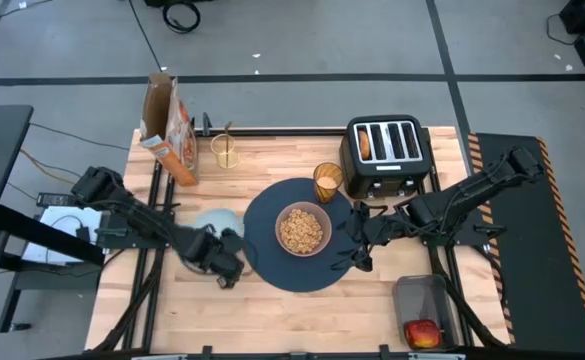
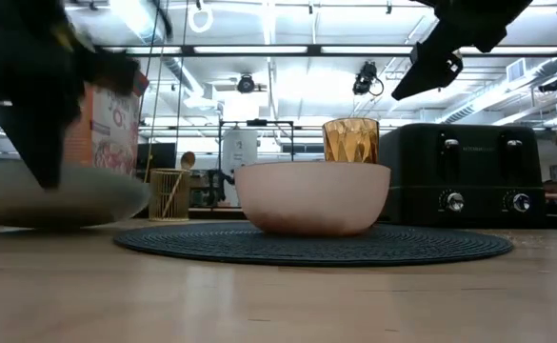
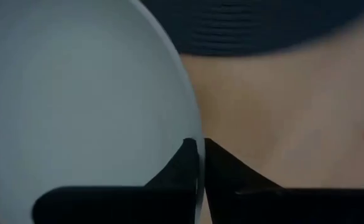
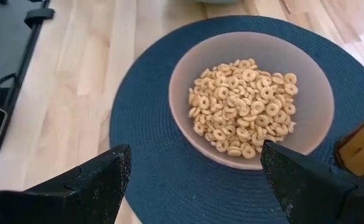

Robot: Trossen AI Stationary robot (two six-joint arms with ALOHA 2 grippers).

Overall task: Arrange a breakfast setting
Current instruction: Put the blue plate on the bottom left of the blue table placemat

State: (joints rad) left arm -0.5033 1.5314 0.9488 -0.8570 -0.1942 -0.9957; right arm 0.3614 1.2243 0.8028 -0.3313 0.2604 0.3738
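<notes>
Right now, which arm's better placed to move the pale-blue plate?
Left. The left gripper is already shut on the rim of the pale-blue plate, just left of the dark-blue mat. The right gripper hangs open over the mat's right edge, just right of the pink bowl, holding nothing.

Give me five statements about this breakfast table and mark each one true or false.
1. The pink bowl on the dark-blue mat holds cereal rings. True.
2. The left gripper has its fingers closed on the rim of the pale-blue plate. True.
3. The right gripper is holding the amber tumbler. False: its fingers are spread wide and empty above the mat, and the tumbler stands at the mat's far edge beside the toaster.
4. The cereal box lies flat on the mat. False: it stands near the table's far left corner, off the mat.
5. The red apple sits in a container near the table's front right corner. True.
</notes>
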